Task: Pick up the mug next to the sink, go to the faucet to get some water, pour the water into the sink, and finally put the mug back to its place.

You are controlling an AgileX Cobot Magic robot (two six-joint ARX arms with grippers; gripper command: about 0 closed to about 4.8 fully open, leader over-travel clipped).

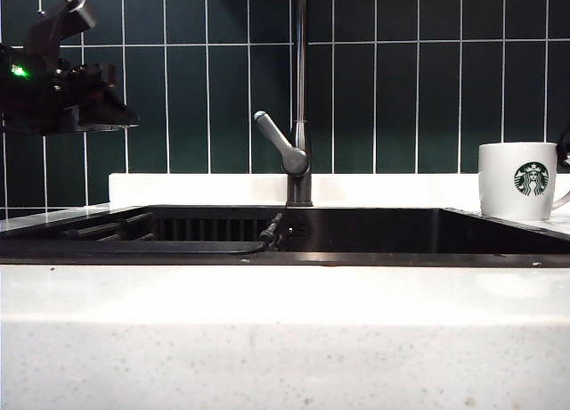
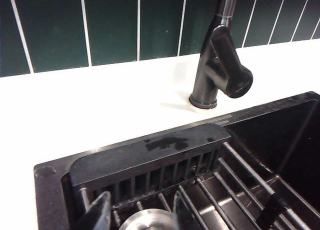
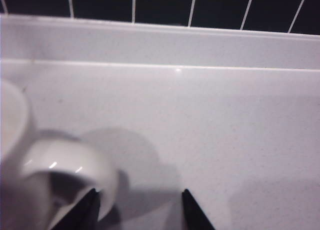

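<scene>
From the exterior view I record a white speckled desk (image 1: 285,339) filling the lower half of the frame, with dark green wall tiles (image 1: 427,80) behind it. The sink (image 1: 374,232), black-rimmed, runs across the middle band of that frame; in the left wrist view a slatted dark rack (image 2: 150,157) sits inside it along the back wall, with a wet patch on its top.

The faucet (image 1: 300,107) stands upright at centre frame on the desk just behind the sink, its lever angled toward the upper left.

The left gripper (image 1: 98,111) hangs at the upper left of the exterior view, above the sink's left end and well apart from the faucet. In its wrist view I see its fingers (image 2: 97,215) apart, with nothing between them.

The mug (image 1: 519,180) stands upright on the desk at the right edge of the exterior view, beside the sink. Its round green-and-white siren logo faces the camera; I can read no lettering on it.

The right gripper (image 3: 140,207) sits low by the mug's handle (image 3: 75,167). Its fingers are spread, one tip touching or just beside the handle, not clamped on it.
</scene>
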